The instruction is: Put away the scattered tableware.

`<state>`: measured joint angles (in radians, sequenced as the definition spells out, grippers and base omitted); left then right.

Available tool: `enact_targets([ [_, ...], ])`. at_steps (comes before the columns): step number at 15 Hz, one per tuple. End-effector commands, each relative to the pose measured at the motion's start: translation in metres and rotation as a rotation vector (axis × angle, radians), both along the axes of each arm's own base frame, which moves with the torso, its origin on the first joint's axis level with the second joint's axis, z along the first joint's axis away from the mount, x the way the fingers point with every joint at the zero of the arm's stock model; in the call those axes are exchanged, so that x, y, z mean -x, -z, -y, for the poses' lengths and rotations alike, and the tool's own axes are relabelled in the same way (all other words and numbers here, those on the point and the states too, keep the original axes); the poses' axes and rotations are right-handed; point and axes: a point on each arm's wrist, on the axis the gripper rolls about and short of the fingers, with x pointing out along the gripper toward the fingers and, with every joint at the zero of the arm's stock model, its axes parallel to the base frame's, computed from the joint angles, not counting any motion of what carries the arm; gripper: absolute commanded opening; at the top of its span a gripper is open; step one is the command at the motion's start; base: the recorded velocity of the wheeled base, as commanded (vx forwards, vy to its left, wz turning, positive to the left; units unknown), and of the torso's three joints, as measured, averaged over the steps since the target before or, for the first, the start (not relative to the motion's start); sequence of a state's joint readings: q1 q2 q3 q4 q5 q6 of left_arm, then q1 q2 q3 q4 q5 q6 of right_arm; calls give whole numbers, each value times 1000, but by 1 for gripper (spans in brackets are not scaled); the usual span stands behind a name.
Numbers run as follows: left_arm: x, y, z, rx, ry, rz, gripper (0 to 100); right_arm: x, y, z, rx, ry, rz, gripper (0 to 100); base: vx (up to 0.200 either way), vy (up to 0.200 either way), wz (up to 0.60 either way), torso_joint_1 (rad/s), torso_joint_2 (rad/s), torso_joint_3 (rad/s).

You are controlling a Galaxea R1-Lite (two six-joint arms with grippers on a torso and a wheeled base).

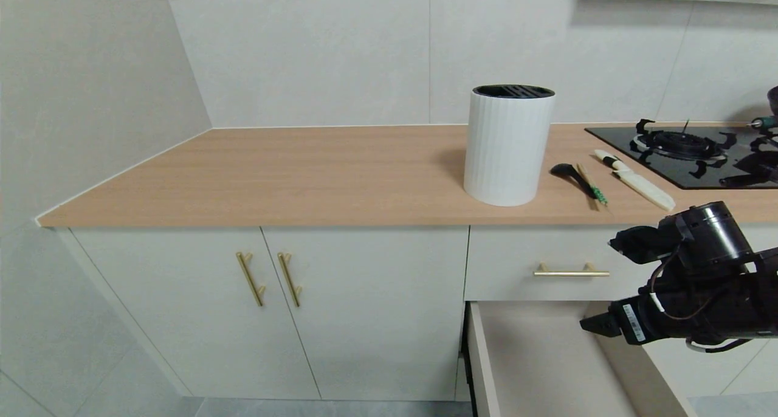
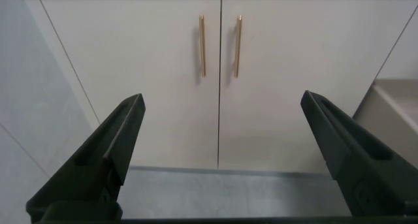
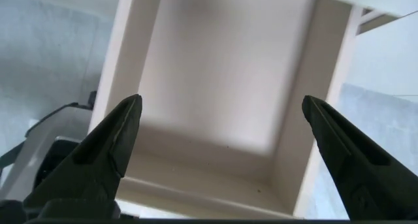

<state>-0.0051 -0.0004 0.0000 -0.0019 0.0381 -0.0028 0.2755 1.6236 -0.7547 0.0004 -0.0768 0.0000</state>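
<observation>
On the wooden countertop [image 1: 304,174] stands a white ribbed holder [image 1: 509,146] with a black slotted top. Just right of it lie a black spoon [image 1: 571,175], a pair of chopsticks [image 1: 588,186] and a white-handled knife [image 1: 635,180]. My right arm [image 1: 699,289] hangs in front of the cabinets at the right, below the counter's edge. My right gripper [image 3: 221,106] is open and empty above the open drawer [image 3: 215,87]. My left gripper [image 2: 222,100] is open and empty too, down low and facing the two cabinet doors [image 2: 219,67].
A black gas hob [image 1: 687,149] occupies the counter's right end. The open drawer [image 1: 535,356] juts out under a shut drawer with a gold handle [image 1: 571,273]. Two gold door handles [image 1: 270,278] sit on the cabinet to the left. Tiled walls close the back and left.
</observation>
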Motion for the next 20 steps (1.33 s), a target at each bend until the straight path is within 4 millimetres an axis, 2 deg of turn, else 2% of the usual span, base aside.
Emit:
enact_targets([
  [1, 0, 0, 0, 0, -1, -1, 100, -1, 0, 0, 1, -1, 4, 100, 0, 0, 0, 203, -486, -281],
  [4, 0, 0, 0, 0, -1, -1, 100, -5, -6, -1, 10, 23, 77, 100, 0, 0, 0, 84, -186, -105],
  [7, 0, 0, 0, 0, -1, -1, 100, -28, -49, -3, 13, 87, 203, 100, 0, 0, 0, 9, -17, -7],
  [9, 0, 0, 0, 0, -1, -1, 100, -49, -82, -8, -32, 139, 196, 100, 0, 0, 0, 0, 0, 0],
  [11, 0, 0, 0, 0, -1, -1, 100, -73, -104, -10, -78, 244, 164, 100, 0, 0, 0, 0, 0, 0],
  [13, 0, 0, 0, 0, -1, -1, 100, -96, -106, -8, -93, 346, 150, 100, 0, 0, 0, 0, 0, 0],
  [18, 0, 0, 0, 0, -1, -1, 100, -135, -71, -14, -43, 397, 155, 100, 0, 0, 0, 0, 0, 0],
  [20, 0, 0, 0, 0, -1, -1, 100, -150, -66, -6, -38, 460, 179, 100, 0, 0, 0, 0, 0, 0],
])
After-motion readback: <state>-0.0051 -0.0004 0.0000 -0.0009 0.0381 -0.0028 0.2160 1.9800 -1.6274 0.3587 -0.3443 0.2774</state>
